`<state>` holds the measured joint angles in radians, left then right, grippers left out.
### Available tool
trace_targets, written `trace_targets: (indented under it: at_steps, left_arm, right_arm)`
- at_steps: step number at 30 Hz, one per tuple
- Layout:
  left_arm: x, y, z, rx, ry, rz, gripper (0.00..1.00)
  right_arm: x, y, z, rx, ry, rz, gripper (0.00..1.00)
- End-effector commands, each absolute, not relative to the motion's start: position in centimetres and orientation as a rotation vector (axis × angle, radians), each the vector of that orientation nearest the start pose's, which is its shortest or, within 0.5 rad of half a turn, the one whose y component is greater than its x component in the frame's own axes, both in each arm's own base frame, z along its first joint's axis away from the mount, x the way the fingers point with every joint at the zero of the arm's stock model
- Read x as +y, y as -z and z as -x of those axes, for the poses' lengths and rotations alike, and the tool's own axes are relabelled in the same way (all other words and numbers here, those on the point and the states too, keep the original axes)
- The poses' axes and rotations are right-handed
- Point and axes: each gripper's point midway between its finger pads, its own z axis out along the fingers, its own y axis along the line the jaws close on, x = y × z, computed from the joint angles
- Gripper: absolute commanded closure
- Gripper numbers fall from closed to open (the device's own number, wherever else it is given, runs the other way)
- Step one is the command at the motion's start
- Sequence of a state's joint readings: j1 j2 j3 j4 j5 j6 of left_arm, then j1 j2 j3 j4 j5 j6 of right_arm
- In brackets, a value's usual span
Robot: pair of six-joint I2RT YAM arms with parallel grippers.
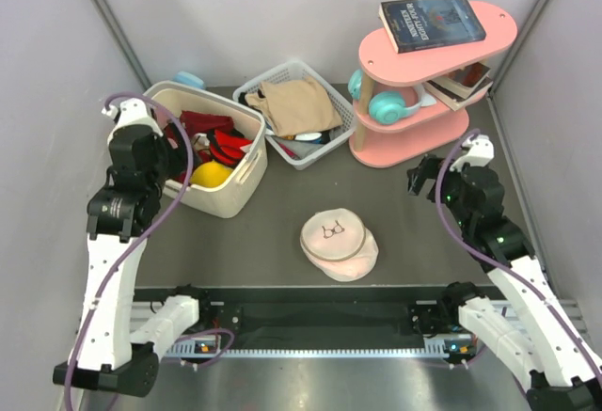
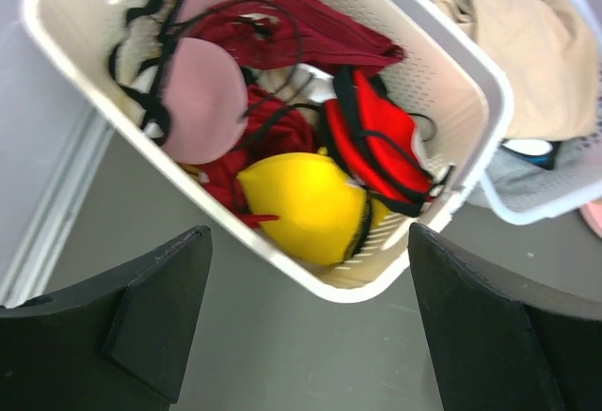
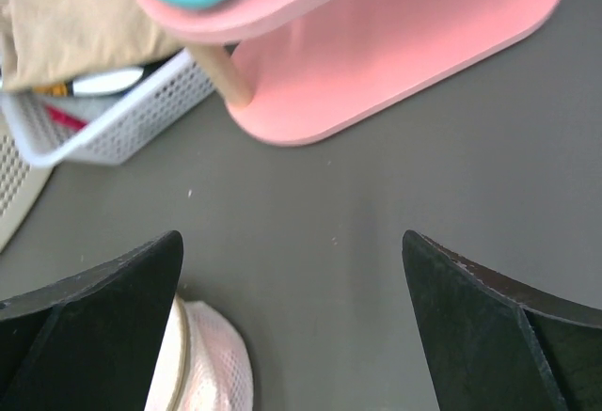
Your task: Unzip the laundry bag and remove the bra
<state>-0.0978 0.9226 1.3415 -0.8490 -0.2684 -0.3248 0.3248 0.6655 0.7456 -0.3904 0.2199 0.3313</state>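
The laundry bag (image 1: 338, 242), a round cream-pink pouch with a small black logo on top, lies on the grey table in the middle near the front. Its mesh edge shows at the lower left of the right wrist view (image 3: 205, 366). The bra does not show outside the pouch. My left gripper (image 1: 175, 161) is open and empty, held over the near corner of the cream plastic basket (image 2: 414, 54); in its wrist view (image 2: 308, 234) the fingers stand wide apart. My right gripper (image 1: 423, 179) is open and empty above bare table (image 3: 290, 238), to the right of the pouch.
The cream basket (image 1: 246, 162) holds red garments (image 2: 372, 143), a yellow cup (image 2: 306, 204) and a dusty-pink cup with black straps (image 2: 202, 101). A white grid basket (image 1: 310, 152) holds tan cloth (image 1: 296, 105). A pink shelf (image 1: 414, 124) at the back right carries books and teal headphones (image 1: 386, 105).
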Motion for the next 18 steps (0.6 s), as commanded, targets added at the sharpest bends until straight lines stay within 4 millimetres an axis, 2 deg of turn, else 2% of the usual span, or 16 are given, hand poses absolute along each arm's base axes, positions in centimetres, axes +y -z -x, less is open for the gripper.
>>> trace_targets:
  at_steps: [1,2,3,5,6,8,10,11,12,13,14,15,16,18]
  left_arm:
    - [-2.2,-35.7,-28.7,1.879,0.132,0.351,0.11]
    - [-2.1,-35.7,-28.9,1.872,0.097,0.366,0.11]
    - [-3.9,-35.6,-28.8,1.884,0.117,0.315,0.11]
    - [-5.8,-35.4,-29.3,1.899,0.098,0.271,0.11]
    - [-7.8,-35.4,-29.1,1.901,0.112,0.23,0.11]
    - [-10.3,-34.7,-29.6,1.93,0.123,0.19,0.11]
    - [-14.5,-33.8,-29.5,1.956,0.174,0.124,0.11]
    - [-17.4,-33.4,-28.6,1.967,0.226,0.056,0.11]
    - [-18.9,-33.4,-28.4,1.959,0.256,0.058,0.11]
    - [-20.8,-32.2,-28.2,1.984,0.265,0.025,0.11]
    - [-23.2,-31.6,-27.0,1.997,0.315,-0.03,0.11]
    - [-24.6,-31.0,-26.6,2.016,0.361,-0.018,0.09]
    - [-26.5,-29.1,-25.9,2.073,0.417,-0.054,0.09]
    - [-28.4,-26.6,-24.6,2.157,0.529,-0.012,0.08]
  right_arm:
    - [9.4,-23.5,-27.3,1.919,-0.37,-0.016,0.0]
    - [9.8,-23.3,-27.3,1.926,-0.39,-0.003,0.01]
    - [10.2,-22.8,-27.2,1.939,-0.407,0.009,0.01]
    - [11.5,-22.4,-27.0,1.952,-0.478,0.06,0.01]
    - [11.8,-21.8,-26.8,1.967,-0.495,0.072,0.02]
    - [12.7,-21.1,-26.7,1.992,-0.533,0.105,0.02]
    - [13.6,-19.7,-26.3,2.037,-0.561,0.141,0.02]
    - [13.8,-19.3,-26.2,2.05,-0.568,0.153,0.02]
    - [14.3,-18.9,-26.0,2.065,-0.582,0.168,0.02]
    - [14.6,-18.2,-25.9,2.086,-0.587,0.175,0.02]
    - [14.9,-17.8,-25.8,2.096,-0.595,0.182,0.02]
    - [15.3,-17.5,-25.7,2.103,-0.605,0.194,0.02]
    - [15.6,-17.1,-25.6,2.117,-0.615,0.193,0.02]
    - [16.1,-16.7,-25.6,2.122,-0.633,0.201,0.02]
